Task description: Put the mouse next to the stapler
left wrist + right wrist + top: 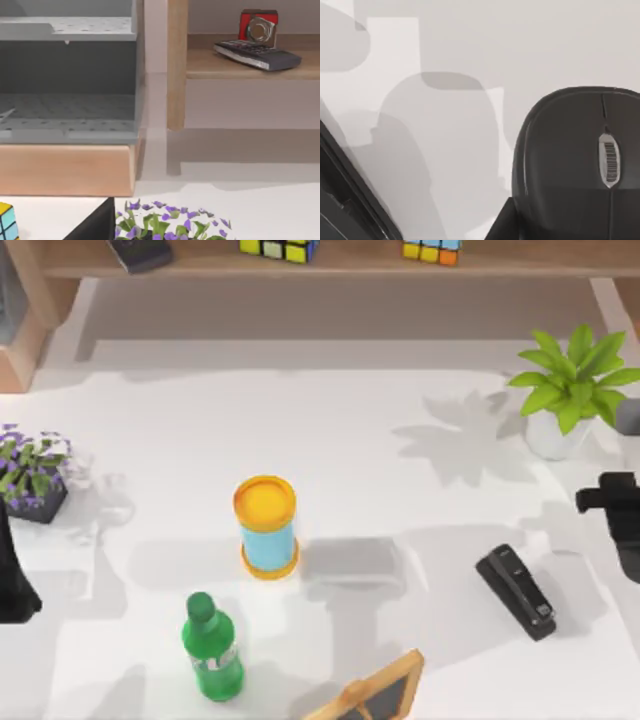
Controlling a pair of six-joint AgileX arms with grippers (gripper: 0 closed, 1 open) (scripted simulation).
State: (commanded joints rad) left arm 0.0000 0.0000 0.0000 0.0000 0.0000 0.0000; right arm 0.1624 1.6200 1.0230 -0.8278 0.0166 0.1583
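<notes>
Right tool [612,502], a dark blocky shape at the worktop's [400,440] 3 o'clock edge; its fingers hold the mouse. Its wrist view looks down on the smooth, rounded black mouse [580,160]. Long black stapler [515,592] lies at the tool's 8 o'clock. Left arm sits parked at 9 o'clock.

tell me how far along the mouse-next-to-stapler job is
Done: nothing looks finished; the stapler lies alone on the table's right side, with no mouse beside it. In hand: the right arm is at the right edge, and its wrist view shows the black mouse held in the gripper above the white table. Left: bringing the mouse beside the stapler. The left arm sits parked at the left edge.
</notes>
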